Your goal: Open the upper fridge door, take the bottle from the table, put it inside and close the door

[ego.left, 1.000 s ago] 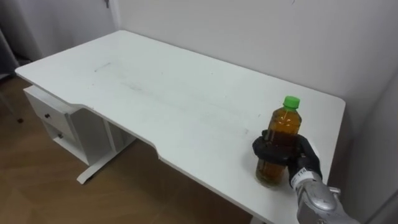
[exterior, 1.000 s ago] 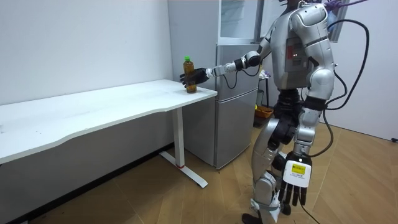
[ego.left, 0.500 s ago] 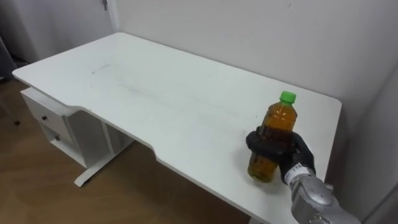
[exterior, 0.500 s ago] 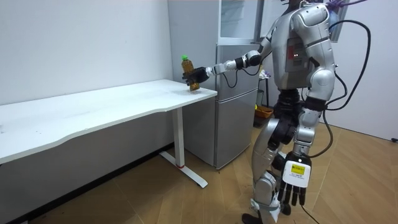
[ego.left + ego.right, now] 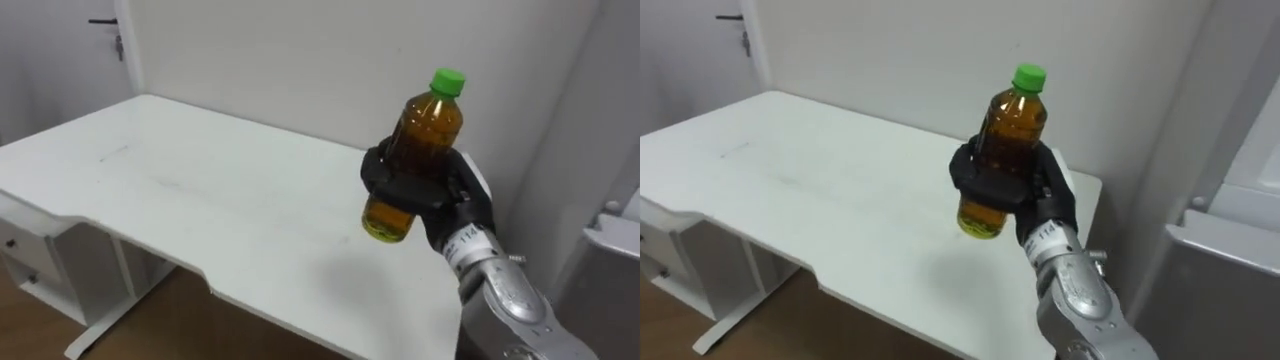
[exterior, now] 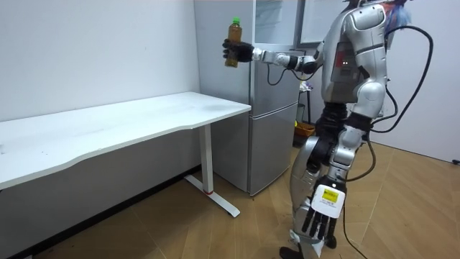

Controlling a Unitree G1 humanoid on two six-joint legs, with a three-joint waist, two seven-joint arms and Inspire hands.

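Now the robot stands near the grey fridge (image 6: 273, 137), beside the end of the white bench (image 6: 108, 126). Its right hand (image 5: 455, 200) holds the amber bottle (image 5: 432, 115) high above the bench, fingers wrapped around it. The left hand (image 6: 318, 221) hangs low, fingers relaxed.

A white desk (image 5: 190, 190) spreads from 9 o'clock to the middle of the eye views. Its front edge curves inward in a shallow scoop at about 7 o'clock. Its top bears faint grey scuffs (image 5: 112, 152) towards 10 o'clock. Beneath its far left end, at 8 o'clock, a white drawer unit (image 5: 35, 262) stands on the wooden floor (image 6: 215, 237). In the room view the desk rests on a white leg (image 6: 207, 162) with a flat foot on that floor. A grey fridge (image 6: 273, 137) stands on the floor just beside the desk's end, at its 3 o'clock.
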